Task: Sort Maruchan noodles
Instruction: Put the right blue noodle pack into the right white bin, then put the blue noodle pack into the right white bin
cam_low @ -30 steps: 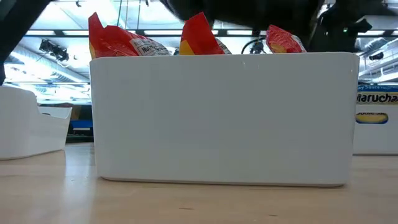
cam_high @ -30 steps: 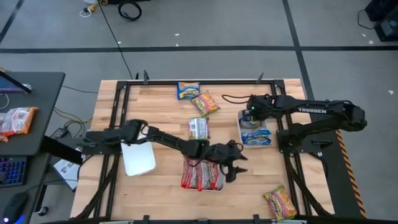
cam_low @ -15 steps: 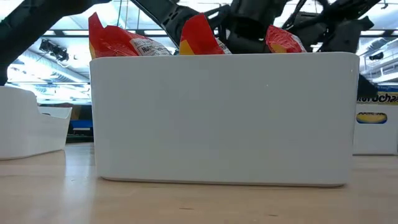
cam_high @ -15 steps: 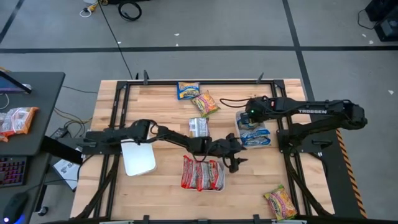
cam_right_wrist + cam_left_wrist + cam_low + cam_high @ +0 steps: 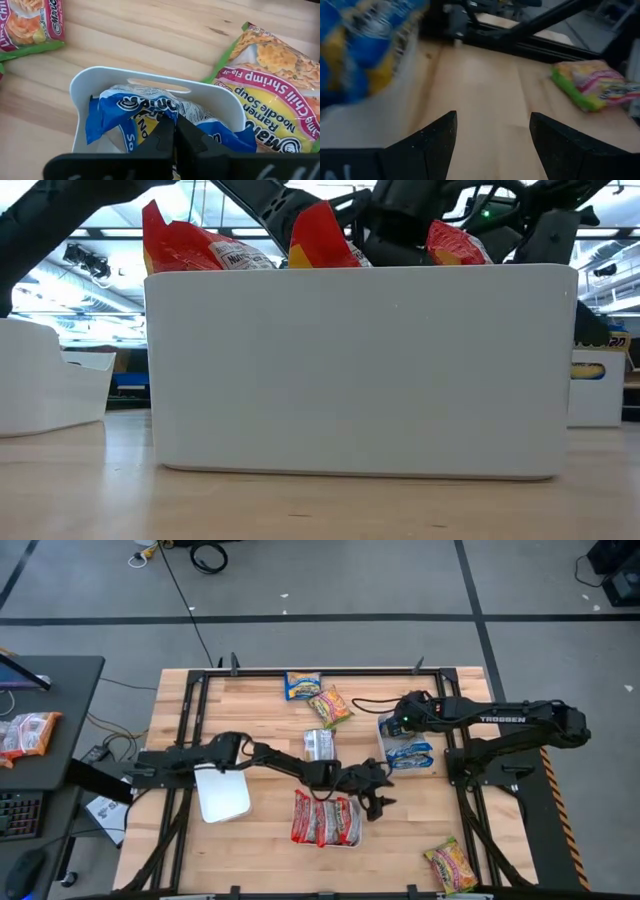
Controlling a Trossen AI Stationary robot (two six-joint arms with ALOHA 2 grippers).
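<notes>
Resting under the closed right gripper (image 5: 175, 131), blue noodle packets (image 5: 130, 107)

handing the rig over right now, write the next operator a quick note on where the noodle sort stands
Left pincer: open, empty, beside the middle tray.
Right pincer: shut, over the right tray, a blue packet pinched in its tips.
Done: red packets in the middle tray; blue packets in the right tray.
Left: loose on the table, one blue packet, two chili-shrimp packets, one silver packet. The left tray looks unused.
</notes>
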